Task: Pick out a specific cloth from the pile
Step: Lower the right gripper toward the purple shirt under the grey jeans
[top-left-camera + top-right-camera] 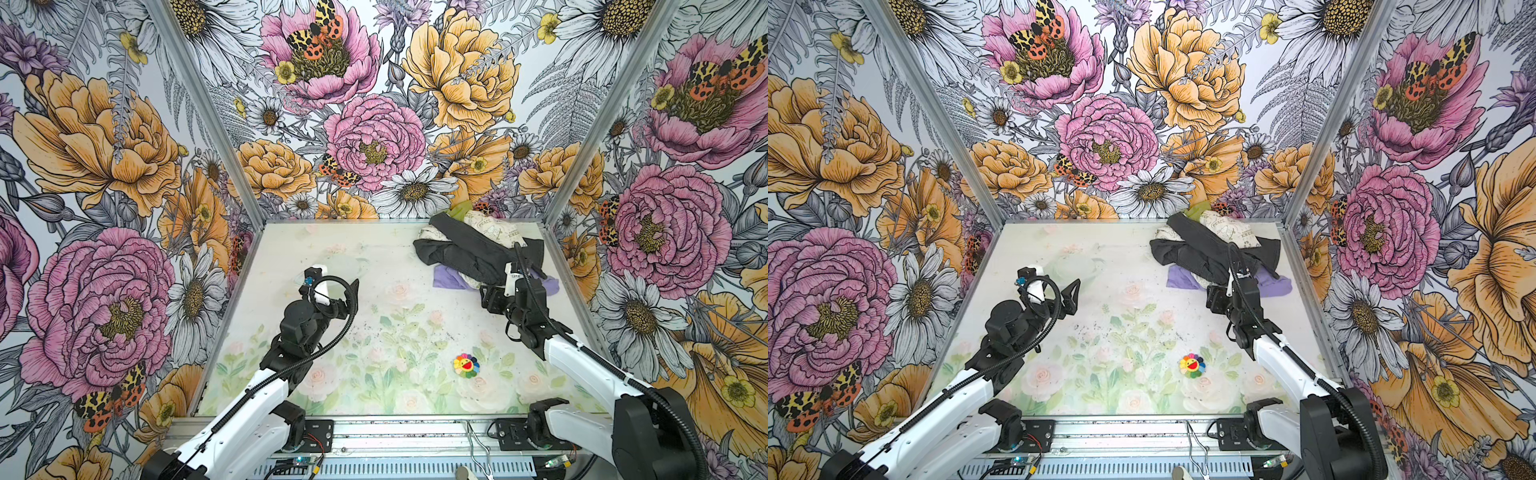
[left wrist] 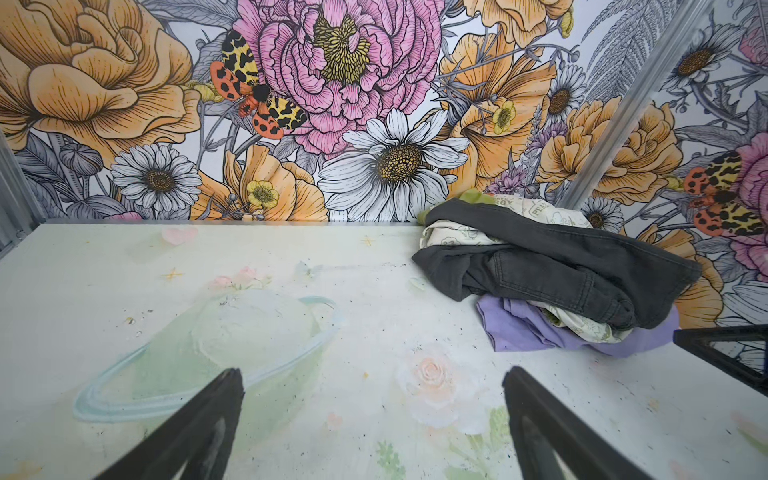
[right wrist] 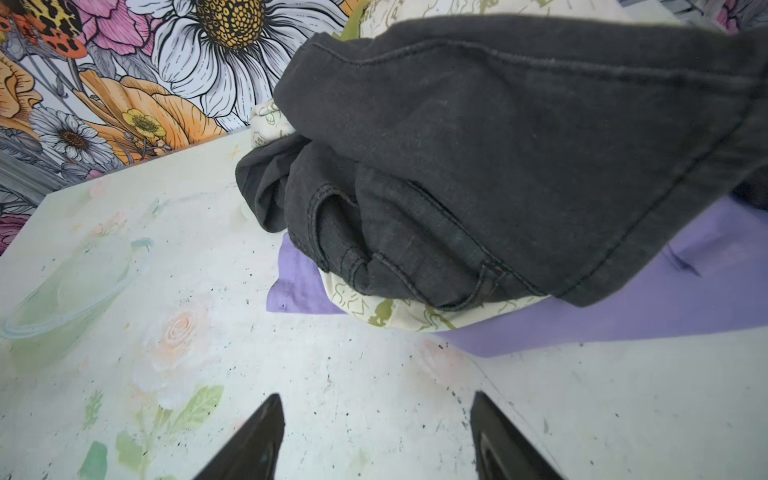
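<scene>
While the left gripper (image 2: 372, 376) hangs over the table (image 2: 124, 270) with its claw wide apart, the right gripper (image 3: 376, 401) sits close to the pile (image 1: 478, 241) at one o'clock. Its claw is apart and seems to hold nothing. The cloth (image 3: 623, 320) peeks out at the pile's six o'clock side, under the dark grey garment (image 3: 498, 145).

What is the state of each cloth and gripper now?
Lavender cloth: flat on the table, under the pile, edges showing, not gripped.
Grey garment: crumpled, on top of the pile.
Cream cloth: crumpled, partly under the grey garment.
Green fabric: mostly hidden, at the pile's back.
Left gripper: open, empty, apart from the pile.
Right gripper: open, empty, just short of the lavender cloth.
</scene>
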Controlling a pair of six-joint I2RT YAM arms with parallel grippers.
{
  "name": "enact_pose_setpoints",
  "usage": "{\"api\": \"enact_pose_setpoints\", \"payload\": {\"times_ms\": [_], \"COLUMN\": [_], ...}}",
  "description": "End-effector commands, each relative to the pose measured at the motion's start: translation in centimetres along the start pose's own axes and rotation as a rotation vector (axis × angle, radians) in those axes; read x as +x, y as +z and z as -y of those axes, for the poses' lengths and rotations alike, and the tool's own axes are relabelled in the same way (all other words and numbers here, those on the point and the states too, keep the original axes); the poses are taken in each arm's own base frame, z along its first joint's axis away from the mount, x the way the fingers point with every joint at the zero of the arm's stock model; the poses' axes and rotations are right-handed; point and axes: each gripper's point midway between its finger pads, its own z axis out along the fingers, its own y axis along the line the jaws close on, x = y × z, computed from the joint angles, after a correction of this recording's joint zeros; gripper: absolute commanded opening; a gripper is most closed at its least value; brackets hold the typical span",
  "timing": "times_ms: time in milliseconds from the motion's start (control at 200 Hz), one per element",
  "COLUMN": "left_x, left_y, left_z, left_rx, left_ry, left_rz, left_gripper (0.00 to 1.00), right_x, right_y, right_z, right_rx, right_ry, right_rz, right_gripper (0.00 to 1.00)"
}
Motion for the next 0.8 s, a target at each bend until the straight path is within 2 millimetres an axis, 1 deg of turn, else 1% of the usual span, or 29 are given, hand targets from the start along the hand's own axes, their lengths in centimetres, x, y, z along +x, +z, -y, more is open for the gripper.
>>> {"api": "enact_pose_setpoints", "payload": {"times_ms": [0, 115, 235, 360, 621, 796], "left_x": [-1.5, -1.8, -1.9, -2.2, -2.7, -3.0], "left_y": [0.0, -0.1, -0.2, -0.4, -0.7, -0.8], "left_z": [1.1, 1.2, 1.2, 1.3, 1.5, 1.5], "left_rx": [0.042, 0.047, 0.05, 0.055, 0.064, 0.064], "left_ry": [-0.017, -0.021, -0.022, -0.023, -0.026, -0.031], "left_rz": [0.026, 0.034, 0.04, 0.048, 0.063, 0.071], "left_gripper": [0.99, 0.99, 0.99, 0.99, 0.99, 0.99], "right_x": [-2.3, -2.9, -3.3, -3.3, -1.8, -0.6], "right_y": [-0.1, -0.2, -0.2, 0.3, 1.7, 3.0], "right_z": [1.5, 3.5, 4.8, 6.0, 8.3, 9.1], "right_rx": [0.046, 0.039, 0.044, 0.045, 0.048, 0.046], "right_ry": [0.1, 0.235, 0.33, 0.431, 0.651, 0.708], "right_rz": [0.059, 0.09, 0.112, 0.114, 0.102, 0.066], "right_gripper": [0.67, 0.64, 0.61, 0.58, 0.5, 0.45]}}
